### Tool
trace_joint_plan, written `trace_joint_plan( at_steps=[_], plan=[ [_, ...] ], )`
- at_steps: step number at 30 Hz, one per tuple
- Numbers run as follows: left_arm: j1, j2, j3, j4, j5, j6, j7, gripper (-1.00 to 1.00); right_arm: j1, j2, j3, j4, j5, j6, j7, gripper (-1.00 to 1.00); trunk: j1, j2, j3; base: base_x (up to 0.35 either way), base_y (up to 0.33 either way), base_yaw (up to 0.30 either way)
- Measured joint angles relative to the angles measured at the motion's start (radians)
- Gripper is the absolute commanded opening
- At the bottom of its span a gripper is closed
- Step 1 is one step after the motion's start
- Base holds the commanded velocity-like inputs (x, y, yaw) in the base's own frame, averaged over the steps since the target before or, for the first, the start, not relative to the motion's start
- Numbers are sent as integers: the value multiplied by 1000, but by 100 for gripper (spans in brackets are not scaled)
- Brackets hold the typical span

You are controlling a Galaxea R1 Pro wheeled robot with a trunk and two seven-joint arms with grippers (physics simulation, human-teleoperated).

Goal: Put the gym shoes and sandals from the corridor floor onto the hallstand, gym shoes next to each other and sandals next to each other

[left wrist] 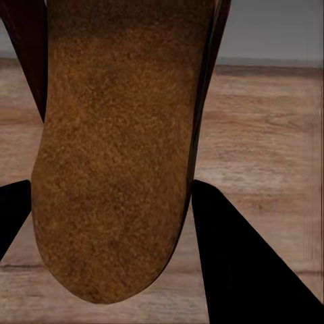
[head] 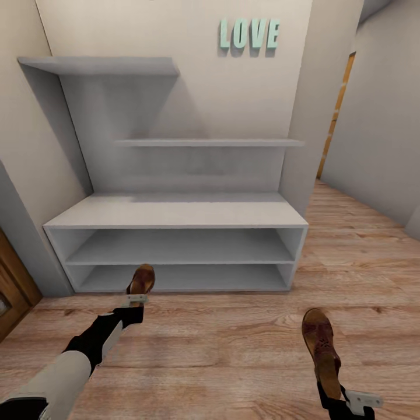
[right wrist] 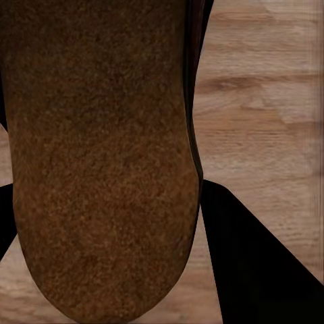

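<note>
My left gripper (head: 137,299) is shut on a brown sandal (head: 142,279), held just in front of the lowest shelf of the pale grey hallstand (head: 175,211). In the left wrist view its tan footbed (left wrist: 115,148) sits between the dark fingers (left wrist: 236,263). My right gripper (head: 338,399) is shut on the second sandal (head: 319,341), which hangs over the wood-plank corridor floor (head: 233,350) to the right of the rack and well short of it. Its footbed (right wrist: 101,162) is clamped between the fingers (right wrist: 250,263). The hallstand's bench and shelves are bare. The gym shoes are out of view.
Teal LOVE letters (head: 249,34) hang on the wall above the rack. A wooden door (head: 10,306) stands at the near left. The corridor runs on to the right past an orange-brown door frame (head: 335,116).
</note>
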Motion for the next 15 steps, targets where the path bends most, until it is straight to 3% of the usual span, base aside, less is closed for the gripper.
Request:
trace_joint_plan(
  at_steps=[4,11,15],
  plan=[
    [-34,4,-6,1,-7,61,-20,-100,0,-9,-14,0,-1,1,-2,-100,0,0,0,0,0,0],
    [-68,9,-12,-6,-10,125,-26,-100,0,-14,-137,-4,-2,36,-1,-100,0,0,0,0,0,0],
    [-71,13,-13,-20,-15,132,-29,-100,0,-13,-163,-7,3,50,2,-100,0,0,0,0,0,0]
  ],
)
